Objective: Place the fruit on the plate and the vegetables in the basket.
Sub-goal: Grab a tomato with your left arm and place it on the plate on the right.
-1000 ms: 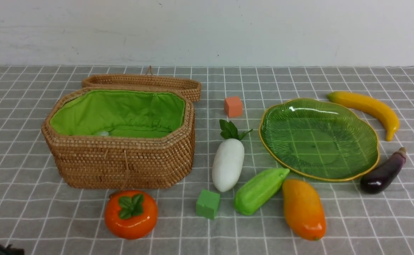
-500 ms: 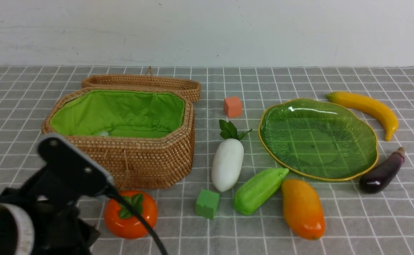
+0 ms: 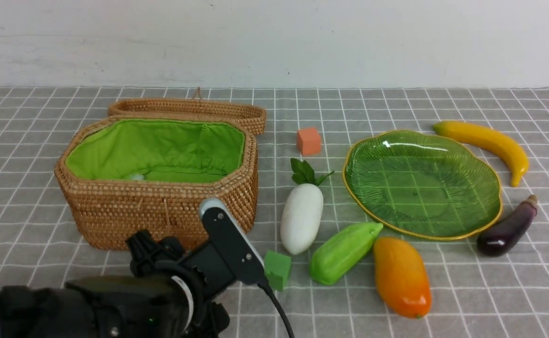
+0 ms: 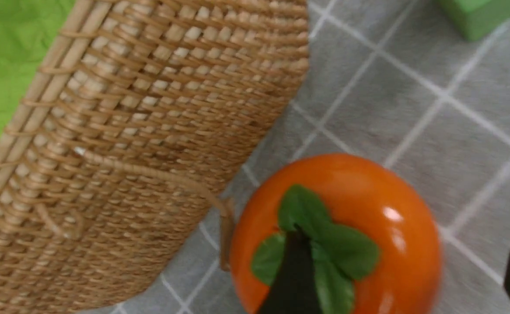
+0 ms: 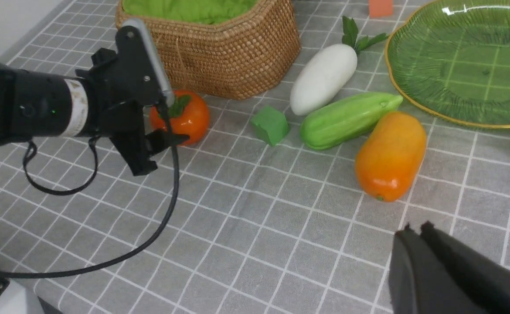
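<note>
The left gripper (image 5: 164,152) is hanging wide open close by the persimmon (image 4: 368,196), on its near side. The persimmon is sitting free, just beside the basket (image 4: 150,109).

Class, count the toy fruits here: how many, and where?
3: persimmon beside the basket's front; mango in front of the plate; banana behind its right edge. The basket's floor is partly hidden.

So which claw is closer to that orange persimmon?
Left. The left gripper, open, hangs right at the persimmon; the right gripper, shut, is well away from it, past the mango.
</note>
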